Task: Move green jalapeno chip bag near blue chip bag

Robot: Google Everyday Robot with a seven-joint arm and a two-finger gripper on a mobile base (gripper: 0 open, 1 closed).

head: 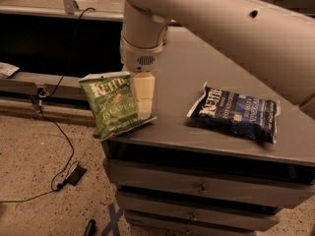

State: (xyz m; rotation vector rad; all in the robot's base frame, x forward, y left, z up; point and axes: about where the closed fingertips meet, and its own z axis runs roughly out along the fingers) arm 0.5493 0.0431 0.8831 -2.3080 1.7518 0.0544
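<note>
The light green jalapeno chip bag (110,104) lies at the left front corner of the grey table (197,68), overhanging the edge a little. The dark blue chip bag (234,113) lies flat on the right side of the table, well apart from the green bag. My gripper (144,101) hangs straight down from the white arm, low over the right edge of the green bag, and hides that edge. I cannot tell whether it touches the bag.
The white arm (231,28) spans the upper right above the table. Drawers (197,187) sit under the tabletop. A black cable (61,146) and a small black device (76,175) lie on the speckled floor at the left. A ledge (29,80) runs behind.
</note>
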